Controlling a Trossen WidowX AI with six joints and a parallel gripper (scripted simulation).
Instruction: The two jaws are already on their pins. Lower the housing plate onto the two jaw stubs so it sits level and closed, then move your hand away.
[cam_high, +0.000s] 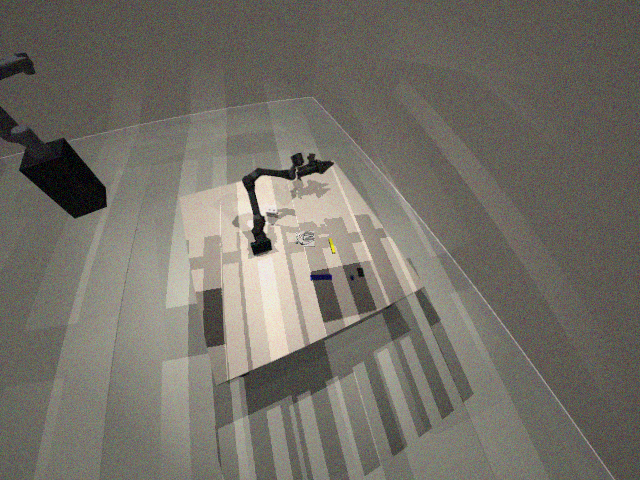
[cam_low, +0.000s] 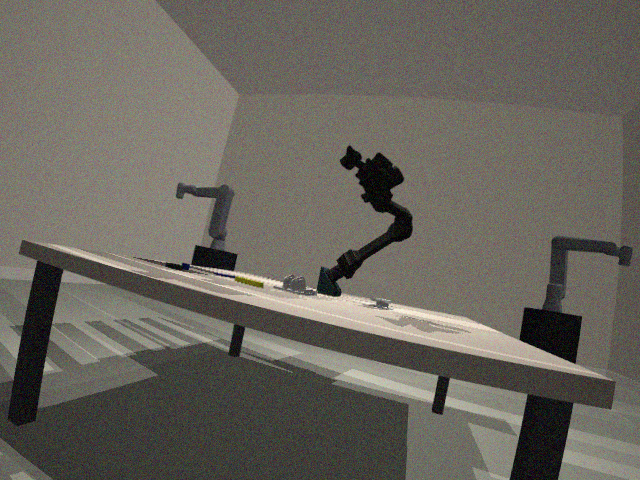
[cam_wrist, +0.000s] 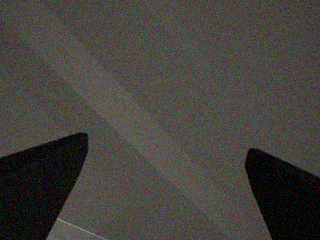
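Observation:
A pale assembly (cam_high: 306, 238) (cam_low: 294, 283) sits on the table, with two upright rounded parts, apparently the jaws, side by side on a flat base. A smaller pale piece (cam_high: 271, 210) (cam_low: 382, 303), apparently the housing plate, lies on the table apart from it, nearer the arm's raised side. Its finer shape is too small to tell. My gripper (cam_wrist: 168, 149) is open, with nothing between its fingers. In the top view the hand is raised high over the table, away from both pale parts; neither part shows in the wrist view.
A yellow bar (cam_high: 331, 245) (cam_low: 249, 282) lies beside the pale assembly. A dark blue bar (cam_high: 321, 277), a small blue piece (cam_high: 352, 277) and a black block (cam_high: 360, 271) lie farther off. Other grey arms on black pedestals (cam_high: 64, 178) (cam_low: 551, 330) (cam_low: 214, 257) stand beyond the table.

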